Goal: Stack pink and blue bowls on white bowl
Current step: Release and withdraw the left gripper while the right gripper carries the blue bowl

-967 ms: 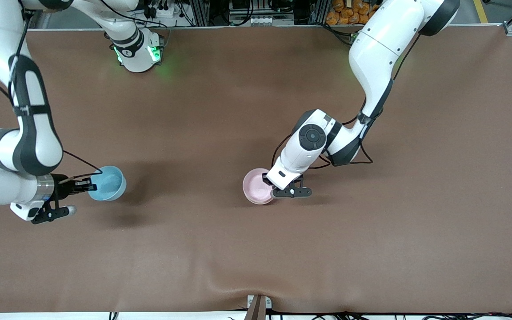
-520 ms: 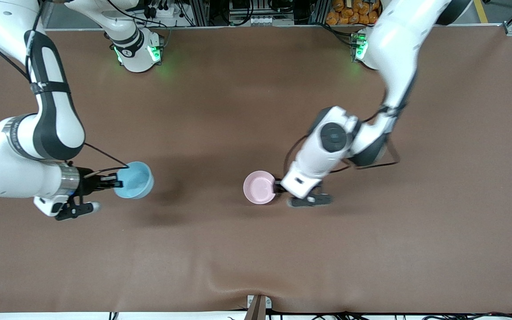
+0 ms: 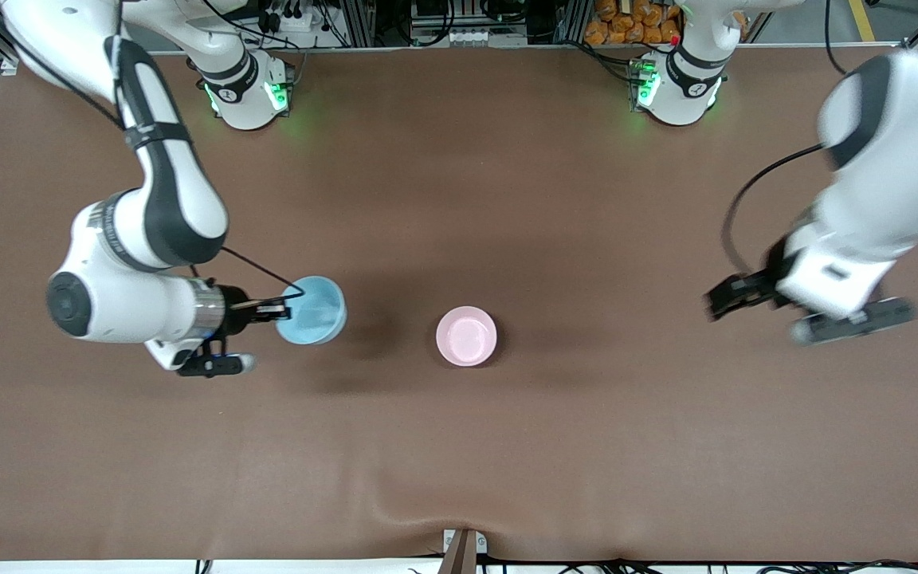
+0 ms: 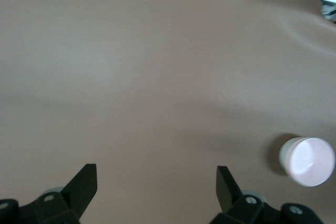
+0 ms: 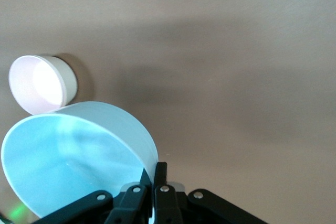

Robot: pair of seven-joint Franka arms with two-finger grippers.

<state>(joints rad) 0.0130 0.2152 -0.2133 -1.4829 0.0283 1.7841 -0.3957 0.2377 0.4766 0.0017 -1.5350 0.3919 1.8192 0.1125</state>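
Both arms had moved: right tool carried the blue bowl toward the pink bowl; left tool, wide open, had backed away.

The brown table carries one thing directly — a pink bowl, upright near its middle.

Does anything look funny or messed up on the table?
Nothing is spilled or broken. The pink bowl sits upright in another bowl whose pale wall shows in the wrist views. The right hand holds the blue bowl by its rim. The left hand is open over bare table.
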